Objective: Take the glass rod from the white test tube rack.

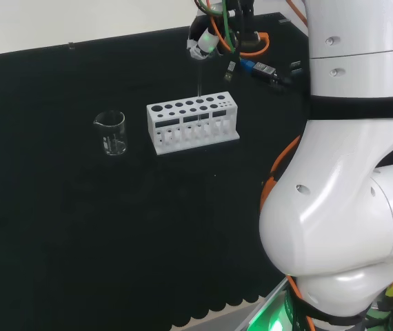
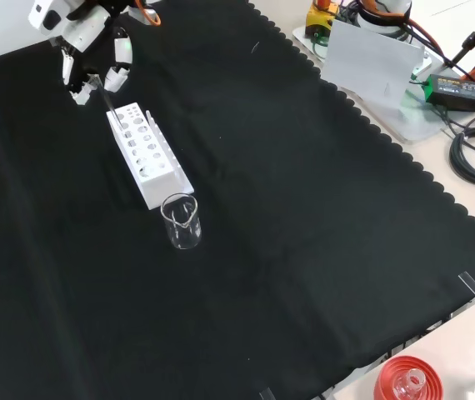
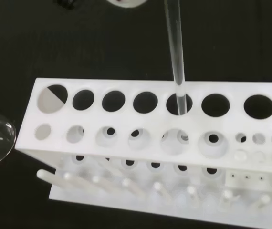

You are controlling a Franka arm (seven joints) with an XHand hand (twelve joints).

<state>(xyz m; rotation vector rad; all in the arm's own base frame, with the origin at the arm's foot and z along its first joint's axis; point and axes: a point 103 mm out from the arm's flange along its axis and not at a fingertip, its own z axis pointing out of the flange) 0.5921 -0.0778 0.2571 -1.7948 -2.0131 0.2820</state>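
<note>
One glass rod (image 3: 176,71) in one rack (image 1: 192,125), hand (image 2: 92,58) above; one beaker (image 1: 112,132) beside.

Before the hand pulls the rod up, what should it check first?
1. Hand above the rack: ok.
2. Rod in a hole of the rack's large-hole row: ok.
3. Fingers closed on the rod's top: cannot tell.
4. Rod about upright, so it can slide straight out: ok.
5. Beaker apart from the rack, not in the way: ok.
</note>
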